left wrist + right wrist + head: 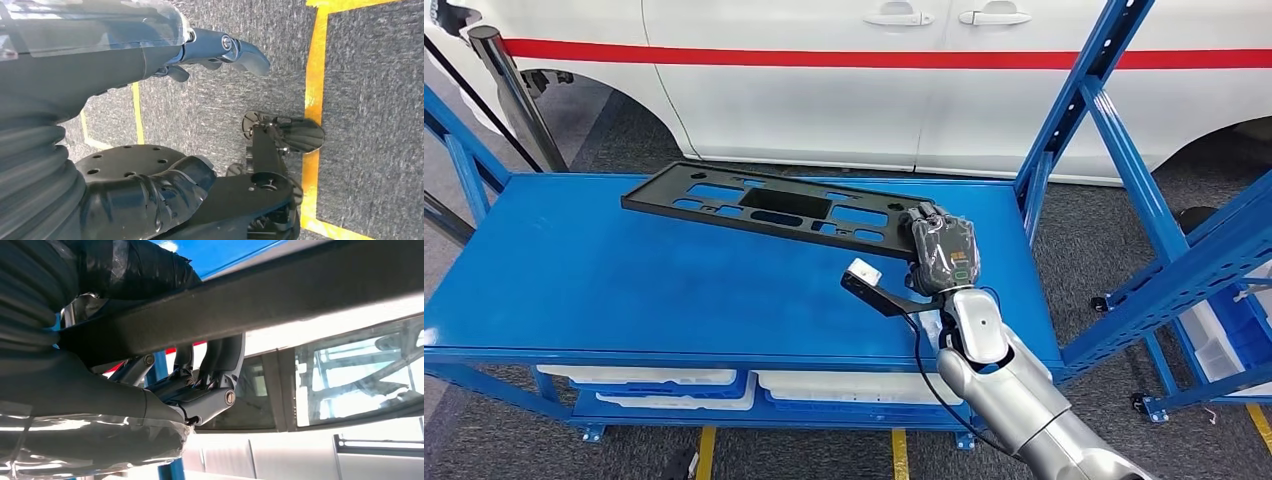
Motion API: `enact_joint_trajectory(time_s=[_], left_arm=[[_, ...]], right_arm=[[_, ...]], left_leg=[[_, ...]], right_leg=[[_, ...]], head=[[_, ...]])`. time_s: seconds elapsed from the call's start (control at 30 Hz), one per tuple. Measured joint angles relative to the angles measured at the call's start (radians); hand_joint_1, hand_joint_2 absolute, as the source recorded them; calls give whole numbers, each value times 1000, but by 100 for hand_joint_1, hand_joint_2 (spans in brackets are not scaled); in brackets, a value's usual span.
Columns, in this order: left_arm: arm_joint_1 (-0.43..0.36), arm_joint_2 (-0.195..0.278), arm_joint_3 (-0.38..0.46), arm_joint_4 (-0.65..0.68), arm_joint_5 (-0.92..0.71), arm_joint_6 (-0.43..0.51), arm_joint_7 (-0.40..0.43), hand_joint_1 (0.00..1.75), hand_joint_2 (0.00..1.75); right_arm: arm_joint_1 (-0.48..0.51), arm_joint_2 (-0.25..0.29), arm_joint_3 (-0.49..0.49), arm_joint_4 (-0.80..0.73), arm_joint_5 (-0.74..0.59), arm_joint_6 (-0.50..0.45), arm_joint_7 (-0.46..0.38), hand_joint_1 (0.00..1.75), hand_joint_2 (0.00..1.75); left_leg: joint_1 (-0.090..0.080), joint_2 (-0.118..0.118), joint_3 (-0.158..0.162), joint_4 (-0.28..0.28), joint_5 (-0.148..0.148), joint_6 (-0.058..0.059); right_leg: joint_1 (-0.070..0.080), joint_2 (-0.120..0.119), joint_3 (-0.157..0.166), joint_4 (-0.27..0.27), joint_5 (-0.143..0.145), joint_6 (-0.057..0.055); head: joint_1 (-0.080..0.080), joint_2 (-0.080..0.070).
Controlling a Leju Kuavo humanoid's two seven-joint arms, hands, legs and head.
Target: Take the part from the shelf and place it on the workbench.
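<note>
Shown: the right hand [942, 252] grips the near end of the long black part [769, 206], fingers [220, 360] curled over its edge; the rest is held up ahead of the hand above the blue shelf [624, 290]. A level carry should avoid dragging the far end. The left hand [220, 50] hangs empty, fingers loosely apart.

The right arm [1014, 390] is seen rising from the lower right of the head view, silver and bent at the wrist, with the right hand [942, 252] carried at its end, back uppermost and wrapped in a dark cover. In the right wrist view its fingers [215, 385] are curled around the edge of a dark flat bar, which is gripped. The left hand [150, 125] is shown in the left wrist view hanging downward, its thumb [170, 192] and fingers [230, 50] held apart with nothing between them.
</note>
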Motion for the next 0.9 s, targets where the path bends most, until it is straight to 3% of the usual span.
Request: enact_joint_trajectory(time_s=[0.07, 0.1, 0.23, 0.27, 0.33, 0.4, 0.43, 0.47, 0.5, 0.57, 0.6, 0.63, 0.7, 0.73, 0.77, 0.83, 0.9], left_arm=[[-1, -2, 0, -1, -1, -2, 0, 0, 175], [-1, -3, 0, -2, -1, -2, 0, 0, 175], [1, -4, 0, -2, -1, -2, 0, 0, 175], [1, -4, 0, -2, -1, -2, 0, 0, 175], [1, -4, 0, -2, -1, -2, 0, 0, 175], [1, -4, 0, -2, -1, -3, 0, 0, 175], [1, -4, 0, -2, -1, -3, 0, 0, 175], [1, -4, 0, -2, -1, -3, 0, 0, 175], [1, -4, 0, -2, -1, -3, 0, 0, 175], [-2, -4, 0, -3, -1, -3, 0, 0, 175], [-4, -4, 0, -3, -1, -3, 0, 0, 175], [-6, -4, 0, -4, -1, -3, 0, 0, 175], [-5, -4, 0, -5, -2, -3, 0, 0, 175], [-5, -5, 0, -5, -2, -3, 0, 0, 175], [-4, -5, 0, -5, -2, -4, 0, 0, 175], [-5, -6, 0, -5, -2, -6, 0, 0, 175], [-5, -6, 0, -6, -1, -10, 1, 0, 175]], right_arm=[[2, 0, -5, -9, 7, 0, 0, 175, 175], [3, 1, -6, -13, 8, -1, 0, 175, 175], [7, 5, -10, -21, 9, -4, 0, 175, 175], [8, 6, -11, -22, 9, -4, 1, 175, 175], [8, 7, -12, -24, 9, -4, 1, 175, 175], [9, 9, -12, -25, 9, -4, 1, 175, 175], [10, 9, -12, -25, 9, -4, 1, 175, 175], [11, 9, -12, -25, 9, -4, 1, 175, 175], [12, 9, -12, -25, 9, -4, 1, 175, 175], [12, 10, -13, -27, 9, -4, 1, 175, 175], [12, 10, -14, -29, 9, -4, 1, 175, 175], [12, 11, -15, -30, 9, -4, 1, 175, 175], [12, 12, -17, -31, 12, -5, 1, 175, 175], [12, 12, -17, -31, 15, -5, 1, 175, 175], [13, 12, -18, -31, 18, -6, 1, 175, 175], [13, 12, -19, -31, 24, -9, 2, 175, 175], [14, 12, -19, -31, 27, -10, 2, 175, 175]], left_leg=[[-2, -1, -7, 9, -1, -4], [-4, -1, -10, 13, -1, -8], [-5, -2, -22, 19, 1, -32], [-3, -1, -30, 36, -19, -39], [1, -1, -62, 129, -99, -50], [3, 0, -97, 254, -175, -58], [3, 0, -99, 286, -190, -59], [3, 0, -78, 276, -187, -58], [3, 0, -37, 227, -169, -55], [-1, -1, 69, 74, -129, -43], [-4, -1, 101, 20, -115, -37], [-8, -2, 115, -9, -108, -31], [-12, -3, 105, -15, -90, -20], [-10, 0, 101, -18, -79, -14], [-8, 3, 94, -23, -65, -5], [-4, 8, 72, -29, -37, 9], [-4, 9, 41, -27, -15, 12]], right_leg=[[2, 0, 66, -132, 52, -6], [3, 0, 84, -171, 65, -10], [5, -1, 81, -190, 86, -32], [4, -2, 77, -194, 94, -40], [1, -5, 62, -198, 110, -51], [2, -5, 40, -197, 125, -53], [3, -5, 29, -196, 134, -53], [4, -5, 18, -195, 142, -52], [4, -4, 9, -195, 150, -51], [5, -4, -4, -196, 167, -45], [5, -4, -7, -198, 175, -40], [5, -4, -8, -200, 184, -34], [4, -4, -9, -209, 201, -21], [4, -4, -12, -210, 201, -15], [3, -3, -19, -200, 182, -11], [1, -2, -46, -122, 90, -5], [-1, -2, -73, 11, -4, 1]], head=[[0, 0], [0, 0], [-1, 0], [-1, 0], [-2, 0], [-2, 0], [-2, 0], [-2, 0], [-2, 0], [-2, 0], [-2, 0], [-3, 0], [-4, 0], [-4, 0], [-3, 0], [-2, 0], [-1, 0]])
